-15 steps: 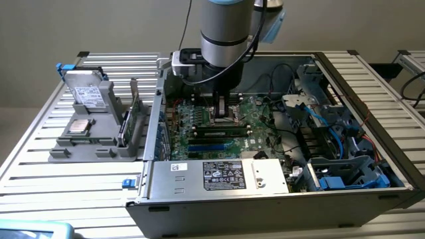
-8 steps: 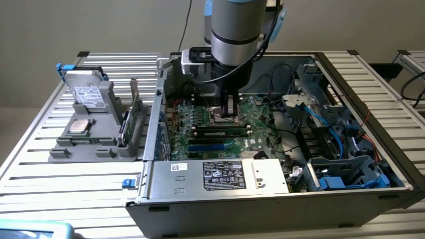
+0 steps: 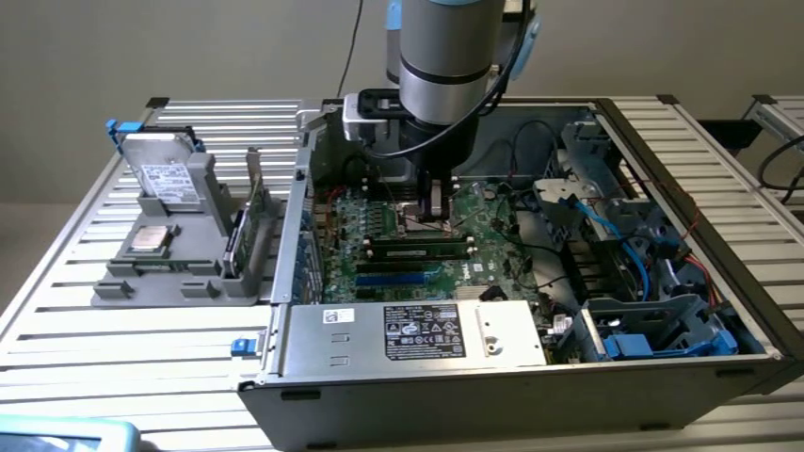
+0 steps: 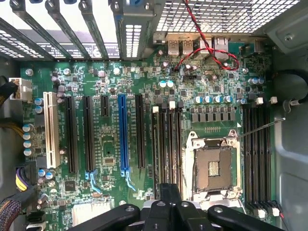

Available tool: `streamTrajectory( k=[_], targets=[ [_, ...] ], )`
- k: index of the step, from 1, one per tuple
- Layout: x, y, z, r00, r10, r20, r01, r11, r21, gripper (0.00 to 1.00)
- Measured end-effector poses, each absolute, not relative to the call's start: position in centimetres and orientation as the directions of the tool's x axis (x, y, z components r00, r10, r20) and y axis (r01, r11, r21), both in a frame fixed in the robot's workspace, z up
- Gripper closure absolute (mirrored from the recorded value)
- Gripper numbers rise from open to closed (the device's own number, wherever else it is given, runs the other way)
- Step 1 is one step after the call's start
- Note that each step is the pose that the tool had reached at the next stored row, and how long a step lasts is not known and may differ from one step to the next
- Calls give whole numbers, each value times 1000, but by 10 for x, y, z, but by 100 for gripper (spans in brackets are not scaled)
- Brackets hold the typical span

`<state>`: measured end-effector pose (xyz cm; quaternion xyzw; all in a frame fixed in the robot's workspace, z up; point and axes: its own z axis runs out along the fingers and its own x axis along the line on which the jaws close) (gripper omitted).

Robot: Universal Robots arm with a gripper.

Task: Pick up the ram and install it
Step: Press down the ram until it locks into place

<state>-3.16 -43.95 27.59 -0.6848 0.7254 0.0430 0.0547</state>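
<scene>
End effector (image 3: 436,200) over motherboard (image 4: 110,144); its fingertips closed

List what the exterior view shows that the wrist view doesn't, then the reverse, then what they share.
Exterior view: the arm, the grey fixture, the labelled power supply, and the ram lying along a slot under the gripper. Wrist view: the open CPU socket, the red-black wire. Both: the green motherboard, the blue slot and the gripper.
</scene>
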Motion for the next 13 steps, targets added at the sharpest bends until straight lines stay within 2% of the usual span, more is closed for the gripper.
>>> streamTrajectory(
  k=[13],
  targets=[
    [-32,-439,276,-58,-989,-138,-998,60,-12,89]
  ],
)
